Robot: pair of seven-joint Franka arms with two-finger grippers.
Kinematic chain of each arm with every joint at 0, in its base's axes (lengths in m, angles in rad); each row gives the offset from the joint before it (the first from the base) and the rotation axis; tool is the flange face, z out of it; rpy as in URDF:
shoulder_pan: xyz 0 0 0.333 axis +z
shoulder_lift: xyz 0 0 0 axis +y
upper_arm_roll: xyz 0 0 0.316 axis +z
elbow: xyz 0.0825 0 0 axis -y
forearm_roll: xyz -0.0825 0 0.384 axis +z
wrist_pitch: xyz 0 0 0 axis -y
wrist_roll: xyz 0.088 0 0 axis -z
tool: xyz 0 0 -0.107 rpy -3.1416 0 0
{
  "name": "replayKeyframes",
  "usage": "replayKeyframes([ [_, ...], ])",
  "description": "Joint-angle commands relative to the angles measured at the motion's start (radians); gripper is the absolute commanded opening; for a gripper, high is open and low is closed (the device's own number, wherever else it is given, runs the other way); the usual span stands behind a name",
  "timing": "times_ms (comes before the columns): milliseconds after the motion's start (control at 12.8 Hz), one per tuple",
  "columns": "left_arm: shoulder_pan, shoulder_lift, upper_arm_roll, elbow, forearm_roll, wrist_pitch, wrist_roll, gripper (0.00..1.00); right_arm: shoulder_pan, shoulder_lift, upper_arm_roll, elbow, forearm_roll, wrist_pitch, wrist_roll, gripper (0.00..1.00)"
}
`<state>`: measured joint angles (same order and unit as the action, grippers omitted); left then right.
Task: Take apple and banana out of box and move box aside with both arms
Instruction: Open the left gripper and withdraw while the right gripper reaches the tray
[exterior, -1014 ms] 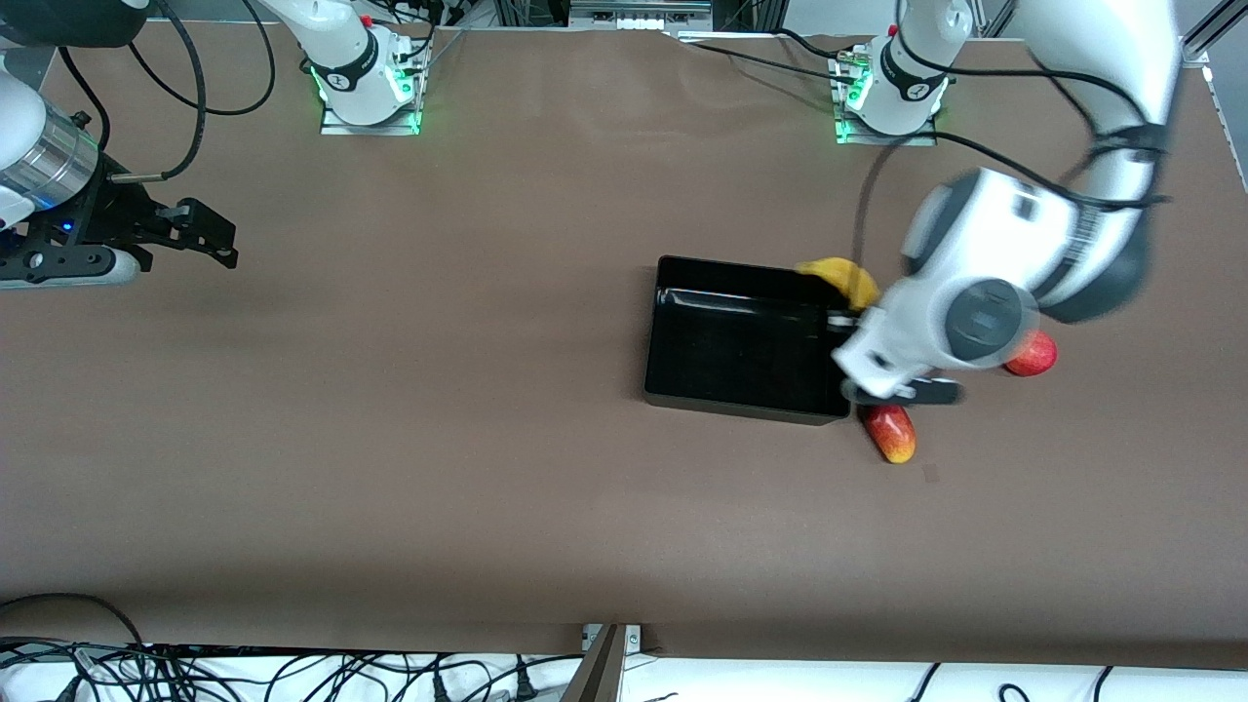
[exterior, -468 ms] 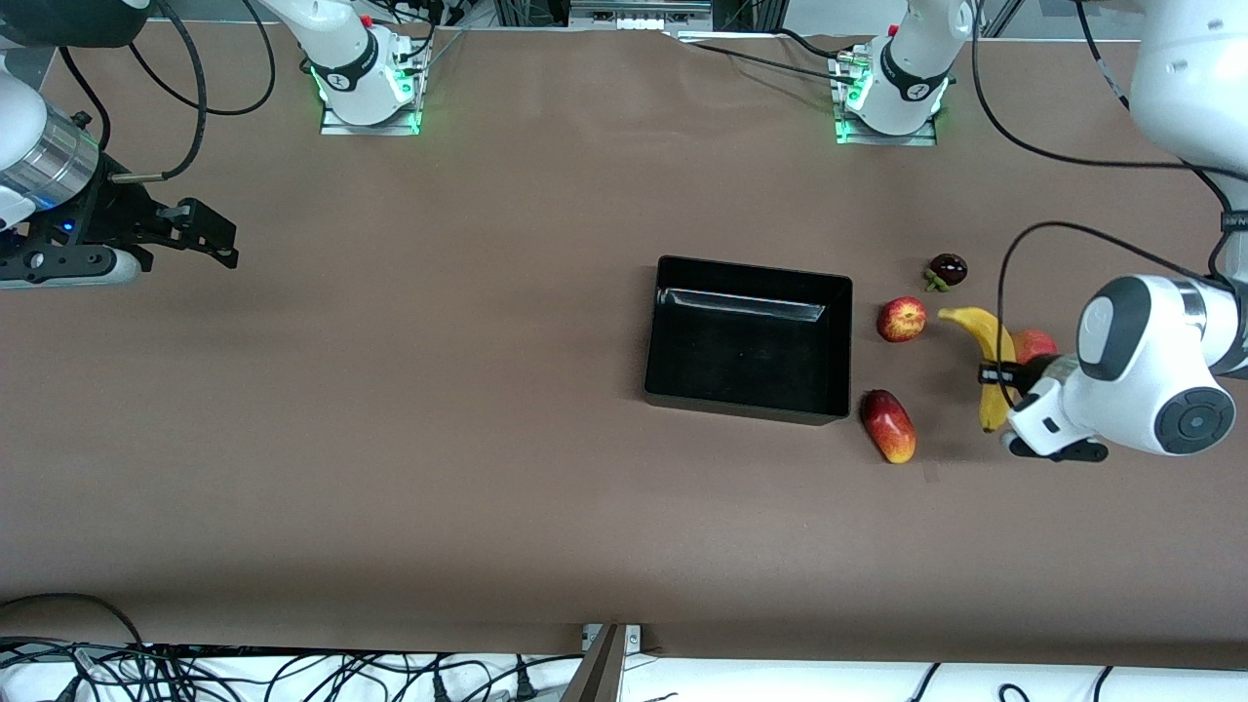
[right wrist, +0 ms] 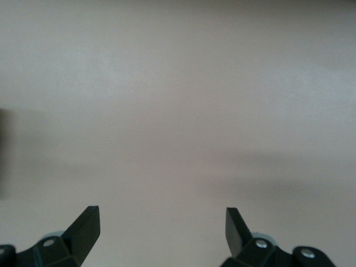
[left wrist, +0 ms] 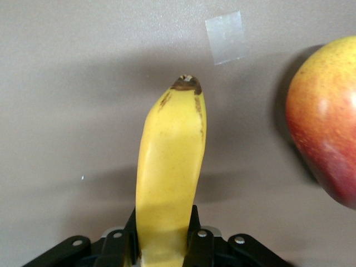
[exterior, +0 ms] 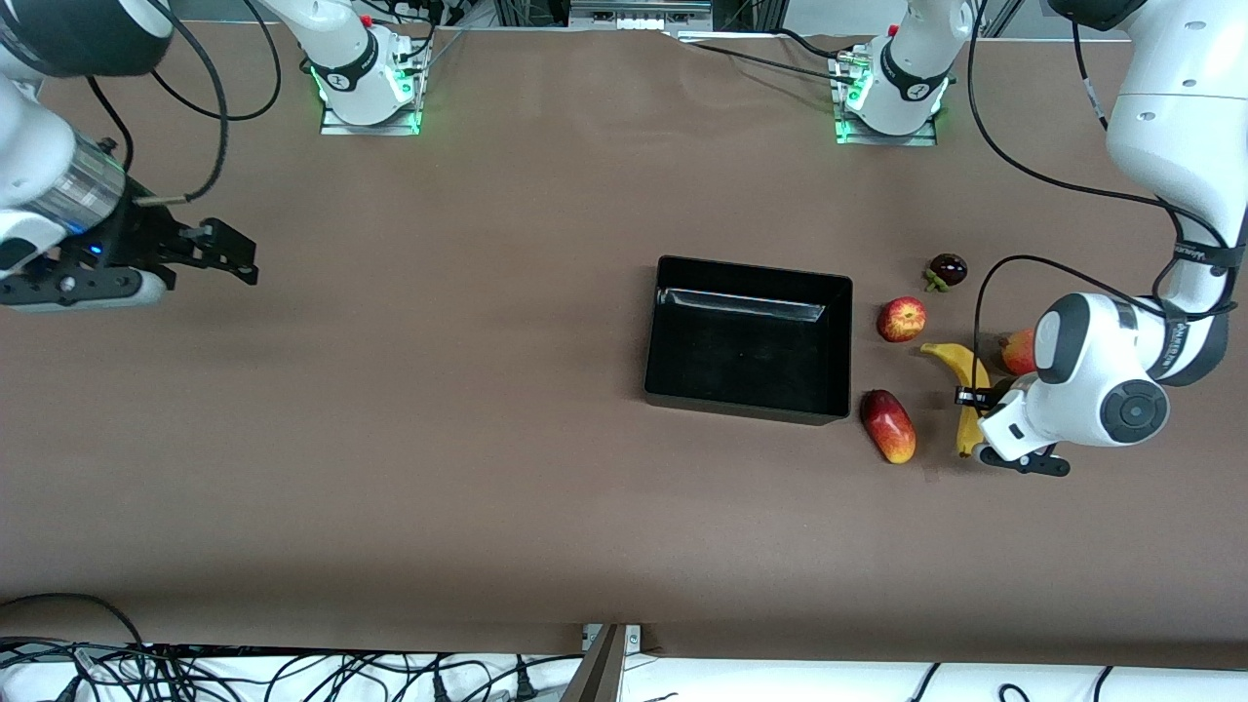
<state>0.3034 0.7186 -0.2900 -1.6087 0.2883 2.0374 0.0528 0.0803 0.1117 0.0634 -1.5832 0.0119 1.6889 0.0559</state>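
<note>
Your box (exterior: pixel 749 338) sits emptied mid-bench, not yet moved aside; that two-arm step looks to be what remains. The banana (exterior: pixel 965 385) is out, low over the bench toward the left arm's end, pinched at mid-length in the left pincer (exterior: pixel 978 397) with its dark tip pointing away beside the mango (exterior: pixel 888 426). The apple (exterior: pixel 902 319) lies just beside the box. The waiting right pincer (exterior: pixel 232 261) hangs spread wide over bare bench, well apart from everything.
</note>
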Motion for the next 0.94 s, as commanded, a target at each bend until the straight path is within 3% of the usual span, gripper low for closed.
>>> replayKeyframes([
  [0, 0.016, -0.005, -0.006, -0.02, 0.11, 0.037, 0.032, 0.04, 0.042, 0.037, 0.003, 0.011, 0.006, -0.001, -0.015, 1.0],
  [78, 0.016, -0.001, -0.006, -0.02, 0.114, 0.038, 0.032, 0.06, 0.061, 0.037, 0.003, 0.011, 0.005, -0.006, -0.015, 1.0],
  [156, 0.016, 0.008, -0.006, -0.016, 0.114, 0.038, 0.032, 0.19, 0.079, 0.055, 0.003, 0.008, 0.005, -0.008, -0.015, 1.0],
  [234, 0.016, 0.012, -0.006, -0.013, 0.114, 0.041, 0.032, 0.76, 0.101, 0.092, 0.003, 0.011, 0.008, -0.018, -0.021, 1.0],
  [312, 0.019, 0.01, -0.006, -0.014, 0.114, 0.058, 0.033, 1.0, 0.113, 0.092, 0.003, 0.008, 0.008, -0.029, -0.016, 1.0],
  [546, 0.019, -0.022, -0.015, 0.004, 0.1, 0.05, 0.071, 1.0, 0.196, 0.105, 0.003, 0.009, 0.019, -0.028, 0.004, 1.0],
  [858, 0.014, -0.18, -0.06, 0.033, 0.037, -0.06, 0.068, 1.0, 0.3, 0.164, 0.003, 0.011, 0.068, 0.017, 0.138, 1.0],
])
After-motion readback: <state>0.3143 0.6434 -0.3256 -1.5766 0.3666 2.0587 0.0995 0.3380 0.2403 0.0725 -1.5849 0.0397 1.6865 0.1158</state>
